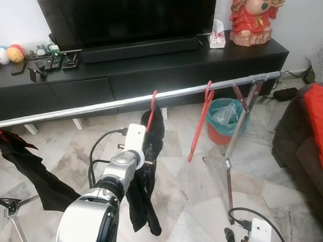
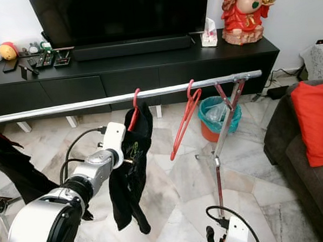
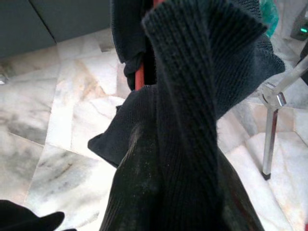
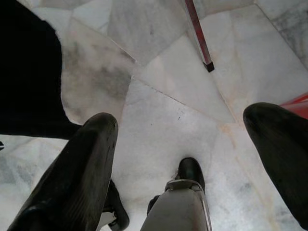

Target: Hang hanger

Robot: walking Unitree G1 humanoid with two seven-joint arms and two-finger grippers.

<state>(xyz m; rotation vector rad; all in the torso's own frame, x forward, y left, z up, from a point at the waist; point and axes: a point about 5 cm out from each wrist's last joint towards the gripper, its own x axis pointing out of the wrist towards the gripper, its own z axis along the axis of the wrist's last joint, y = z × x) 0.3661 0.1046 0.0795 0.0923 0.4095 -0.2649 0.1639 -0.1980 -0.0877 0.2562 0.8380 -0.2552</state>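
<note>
My left gripper (image 1: 148, 154) against one black garment (image 1: 146, 192), its jaw state untellable, two red hangers (image 1: 198, 122) on one rail (image 1: 96, 107), my right gripper (image 4: 180, 139) spread open.

This is a home living room. A large dark television (image 1: 128, 14) stands on a long, low black TV cabinet (image 1: 148, 73), with a soundbar (image 1: 140, 49) below the screen, remote controls (image 1: 53, 62) and small round toys (image 1: 3, 54) at one end, and a tissue box (image 1: 217, 35) beside a red seated figurine (image 1: 255, 13) at the other. The floor (image 1: 187, 206) is polished marble tile. A dark sofa (image 1: 309, 151) with a red cushion (image 1: 321, 123) sits at the right. A metal clothes rail (image 1: 96, 107) crosses the room, and a teal-lined bin (image 1: 224, 117), probably for rubbish, stands behind it.
</note>
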